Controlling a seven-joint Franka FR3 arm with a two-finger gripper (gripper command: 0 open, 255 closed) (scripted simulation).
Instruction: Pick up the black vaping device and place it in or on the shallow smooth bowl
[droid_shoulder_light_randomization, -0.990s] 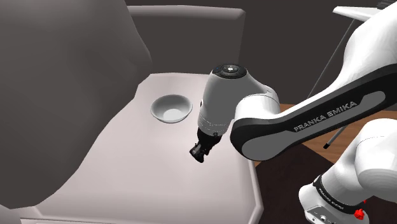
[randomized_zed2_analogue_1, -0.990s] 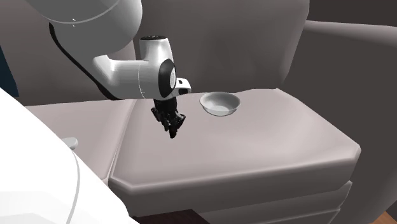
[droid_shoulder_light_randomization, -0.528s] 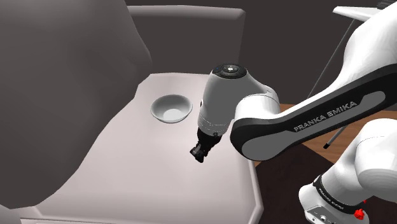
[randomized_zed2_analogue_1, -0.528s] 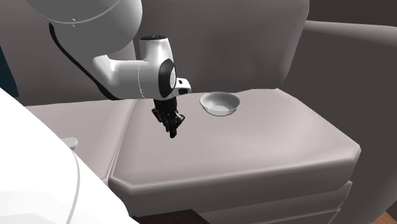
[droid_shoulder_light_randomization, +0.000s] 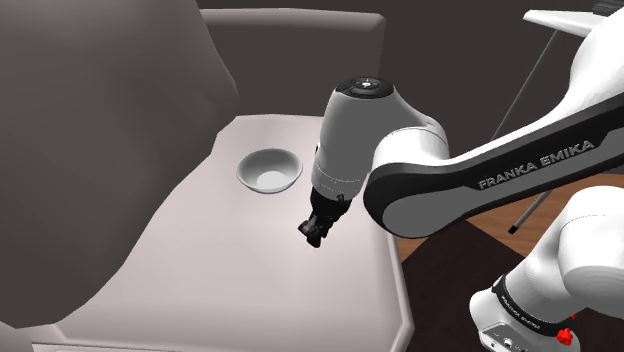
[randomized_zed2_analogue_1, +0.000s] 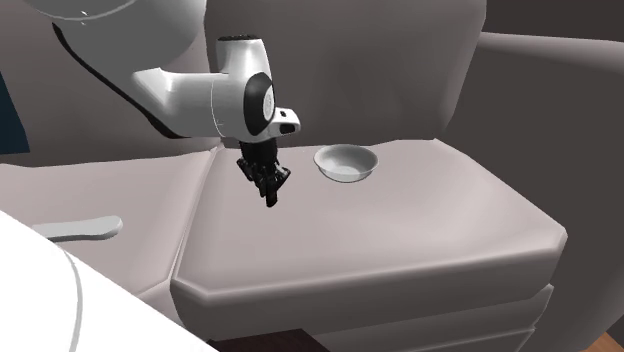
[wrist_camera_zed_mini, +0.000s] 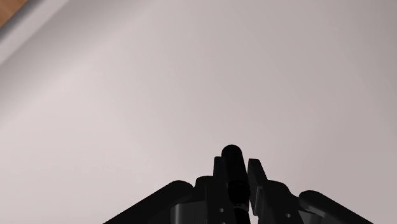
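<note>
A slim black vaping device (wrist_camera_zed_mini: 231, 155) sticks out from between my black fingers, and my gripper (wrist_camera_zed_mini: 236, 168) is shut on it. In the shoulder view the gripper (droid_shoulder_light_randomization: 314, 232) hangs just above the pale seat cushion (droid_shoulder_light_randomization: 250, 280), tilted, to the lower right of the shallow white bowl (droid_shoulder_light_randomization: 269, 170). Seen from the second exterior view, the gripper (randomized_zed2_analogue_1: 270, 190) is left of the bowl (randomized_zed2_analogue_1: 346, 162) and a hand's width from it. There the device blends into the black fingers. The bowl holds nothing.
The cushion belongs to a grey-pink sofa with a tall backrest (droid_shoulder_light_randomization: 100, 150) on the shoulder view's left and an armrest (droid_shoulder_light_randomization: 300, 60) behind the bowl. The cushion's front edge (randomized_zed2_analogue_1: 380, 285) drops off. Wooden floor (droid_shoulder_light_randomization: 470, 260) lies beside the stand.
The fingers closed the last bit on the device a second ago. Since then the arm has risen slightly, lifting the gripper and the device a little off the cushion.
</note>
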